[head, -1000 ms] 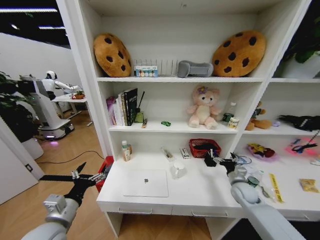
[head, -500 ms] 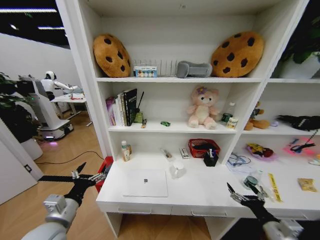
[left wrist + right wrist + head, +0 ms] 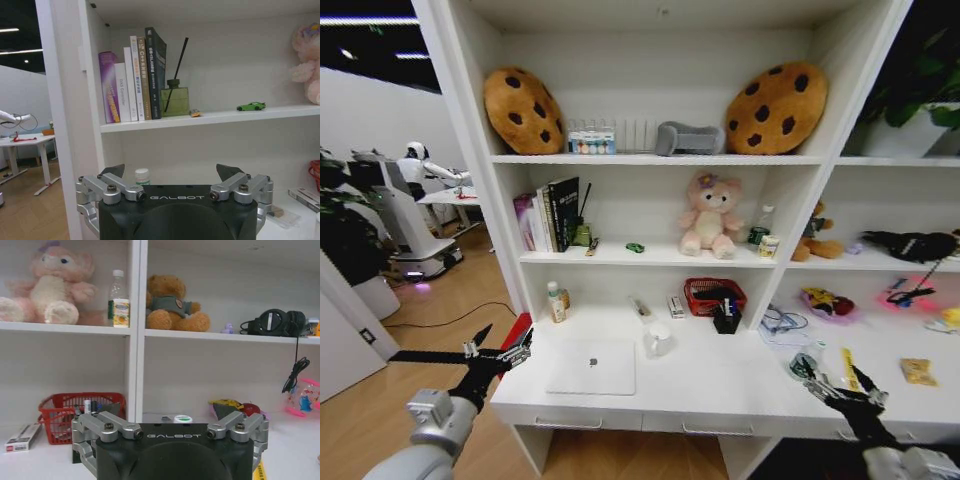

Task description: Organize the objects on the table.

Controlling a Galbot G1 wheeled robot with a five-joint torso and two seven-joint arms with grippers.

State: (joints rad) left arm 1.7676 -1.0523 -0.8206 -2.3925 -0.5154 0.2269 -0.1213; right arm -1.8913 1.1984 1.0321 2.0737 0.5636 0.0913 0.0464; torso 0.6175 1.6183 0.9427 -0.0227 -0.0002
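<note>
Robot lab staged as study — white shelving [image 3: 650,160], desk [image 3: 720,385], another robot [image 3: 405,200] behind.

silver laptop [image 3: 590,367], green toy car [image 3: 635,247], red basket [image 3: 713,295]

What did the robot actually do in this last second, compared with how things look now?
The right gripper moved away from the black pen holder, which stands beside the red basket, and pulled back low to the table's front edge, fingers open. The camera also shifted slightly. The left gripper stayed open left of the table; the laptop stayed closed.
</note>
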